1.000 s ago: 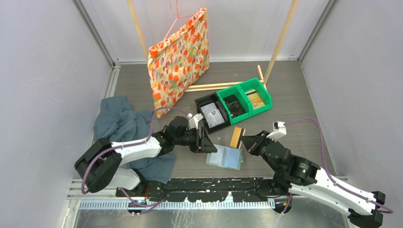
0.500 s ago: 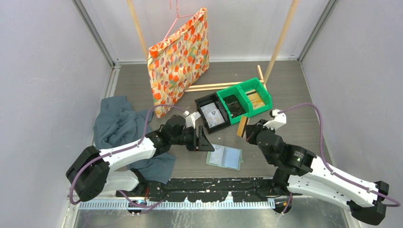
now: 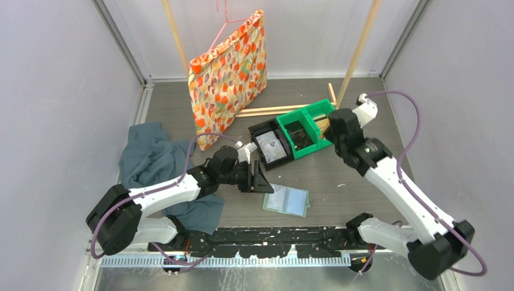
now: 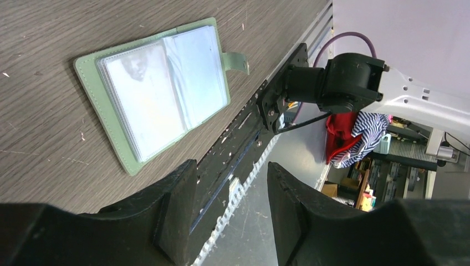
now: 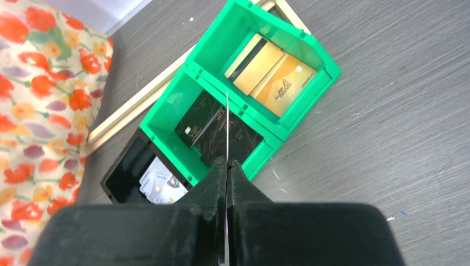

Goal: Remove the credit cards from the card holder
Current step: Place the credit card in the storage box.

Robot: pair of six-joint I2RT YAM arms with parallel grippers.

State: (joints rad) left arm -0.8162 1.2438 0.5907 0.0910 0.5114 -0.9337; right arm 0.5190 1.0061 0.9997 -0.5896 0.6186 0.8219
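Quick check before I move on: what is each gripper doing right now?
Left gripper: open, holding nothing.
Right gripper: closed on a credit card, seen edge-on.

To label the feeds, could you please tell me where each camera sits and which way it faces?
Top external: above and behind the bases, looking down; left arm, right arm, card holder and green bins show.
Left wrist: on the left arm, facing the card holder; open left gripper at the bottom.
Right wrist: above the green bins, looking down; shut right gripper pinches a card edge-on.
Shared: top and left wrist show the card holder.
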